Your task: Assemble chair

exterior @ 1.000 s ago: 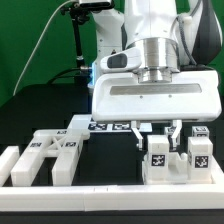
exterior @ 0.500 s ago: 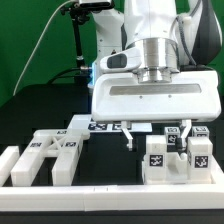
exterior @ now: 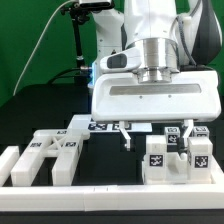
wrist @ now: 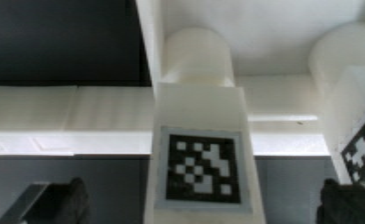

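While the gripper (exterior: 153, 137) (wrist: 202, 203) hangs low over the table (exterior: 40, 110), its jaws stand spread wide, one dark finger (exterior: 123, 135) (wrist: 54, 203) on each side of an upright chair piece (exterior: 158, 158) (wrist: 200, 110), and they pinch nothing. From the wrist view, a clear gap shows between each finger and the piece. The piece is matte white with a flat top. Its face carries a square tag (wrist: 202, 162) printed with a blocky black-and-white pattern, not letters.

Just beside it, toward the exterior view's right, stands a second upright piece (exterior: 198, 152) (wrist: 357, 90) with a similar tag. Both sit near the table's front edge, close to the low white border rail (exterior: 100, 187).

Toward the exterior view's left, well apart from these two, a group of low chair parts (exterior: 50, 155) lies near the front corner. They show more pattern tags on top.

Behind the gripper, the marker board (exterior: 108, 126) lies flat with a row of tags. Above it all rises the glossy white robot arm (exterior: 155, 40).
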Motion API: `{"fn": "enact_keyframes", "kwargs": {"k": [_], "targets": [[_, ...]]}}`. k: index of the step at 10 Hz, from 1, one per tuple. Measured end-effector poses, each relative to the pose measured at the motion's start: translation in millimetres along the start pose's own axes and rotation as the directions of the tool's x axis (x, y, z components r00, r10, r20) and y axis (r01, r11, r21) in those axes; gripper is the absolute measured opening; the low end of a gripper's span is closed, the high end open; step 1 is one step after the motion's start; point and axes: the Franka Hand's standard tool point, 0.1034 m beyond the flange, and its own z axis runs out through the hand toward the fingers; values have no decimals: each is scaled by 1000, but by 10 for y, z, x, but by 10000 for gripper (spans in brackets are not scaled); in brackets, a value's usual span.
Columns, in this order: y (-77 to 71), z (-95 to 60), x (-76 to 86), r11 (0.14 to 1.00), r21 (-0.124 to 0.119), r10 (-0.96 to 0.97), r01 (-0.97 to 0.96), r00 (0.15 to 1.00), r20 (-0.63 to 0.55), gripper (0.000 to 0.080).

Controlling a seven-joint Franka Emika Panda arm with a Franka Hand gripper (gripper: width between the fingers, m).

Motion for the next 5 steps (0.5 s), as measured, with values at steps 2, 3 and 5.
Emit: {"fn": "enact_keyframes", "kwargs": {"k": [2, 3, 5], "targets": [[-23, -121, 129, 999, 35, 29, -34, 991, 127, 649], [-11, -118, 188, 998, 37, 40, -45, 990, 137, 649], [-68, -58, 116, 996, 58, 51, -68, 965, 256, 649]]}}
